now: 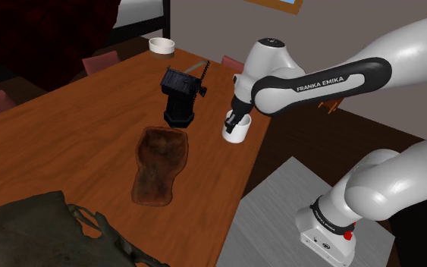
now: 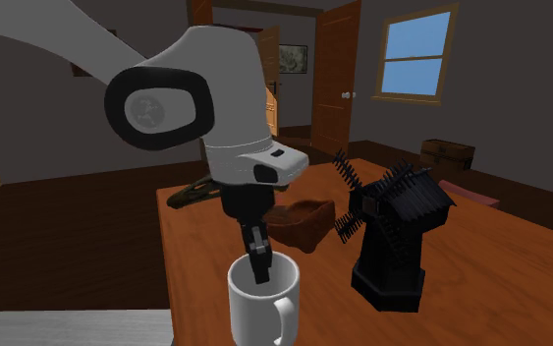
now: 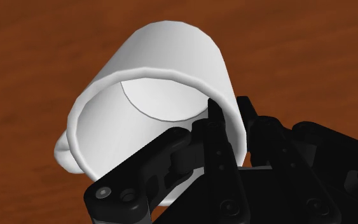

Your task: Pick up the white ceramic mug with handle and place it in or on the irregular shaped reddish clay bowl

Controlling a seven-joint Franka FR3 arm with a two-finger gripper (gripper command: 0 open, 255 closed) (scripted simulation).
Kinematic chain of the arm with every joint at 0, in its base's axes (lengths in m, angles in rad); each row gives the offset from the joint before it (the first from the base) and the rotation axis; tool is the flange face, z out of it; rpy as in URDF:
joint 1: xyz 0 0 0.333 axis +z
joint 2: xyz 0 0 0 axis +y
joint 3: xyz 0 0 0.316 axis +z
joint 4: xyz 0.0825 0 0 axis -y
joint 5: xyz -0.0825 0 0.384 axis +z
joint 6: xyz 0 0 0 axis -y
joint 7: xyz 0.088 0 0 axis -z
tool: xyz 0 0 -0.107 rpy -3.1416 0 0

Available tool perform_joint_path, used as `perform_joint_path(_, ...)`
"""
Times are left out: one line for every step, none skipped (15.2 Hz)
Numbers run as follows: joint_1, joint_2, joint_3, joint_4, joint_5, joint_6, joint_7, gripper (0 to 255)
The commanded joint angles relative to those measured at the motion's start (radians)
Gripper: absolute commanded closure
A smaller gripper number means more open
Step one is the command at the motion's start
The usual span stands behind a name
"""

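Gripper [image 3: 229, 130]: closed on the white mug's [image 3: 165, 70] wall, one finger inside, one outside.
Mug: upright by the wooden table's [image 1: 75, 121] edge nearest the stand [image 1: 280, 220] (little margin on that side).
Clay bowl [image 1: 158, 163]: apart from the mug, toward the shoulder view's left.
Windmill model [image 1: 181, 95]: black, beside the bowl's far end.

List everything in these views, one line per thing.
white mug: one, white, upright near the table's edge
bowl: one, reddish-brown, irregular, mid-table, apart from the mug
windmill model: one, black, beside the mug, beyond the bowl
small dish: one, white, table's far end
cloth heap: one, dark green, shoulder view's lower left
table: one, brown, before the stand
stand: one, grey, shoulder view's lower right
arm: one, white with dark joints, reaching over the table
claw: one, black, shut on the mug's wall, one finger inside
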Motion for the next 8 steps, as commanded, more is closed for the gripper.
perform_joint_path(0.001,-0.017,-0.003,0.014,0.002,-0.032,-0.003,255)
perform_joint_path(0.002,-0.025,-0.004,0.022,0.003,-0.047,-0.004,255)
perform_joint_path(0.002,-0.033,-0.006,0.03,0.004,-0.062,-0.005,255)
perform_joint_path(0.002,-0.04,-0.007,0.038,0.005,-0.078,-0.006,255)
perform_joint_path(0.002,-0.047,-0.009,0.046,0.005,-0.093,-0.007,255)
perform_joint_path(0.003,-0.054,-0.01,0.054,0.006,-0.108,-0.008,255)
perform_joint_path(0.003,-0.061,-0.011,0.063,0.006,-0.123,-0.008,255)
perform_joint_path(0.003,-0.067,-0.013,0.071,0.007,-0.138,-0.009,255)
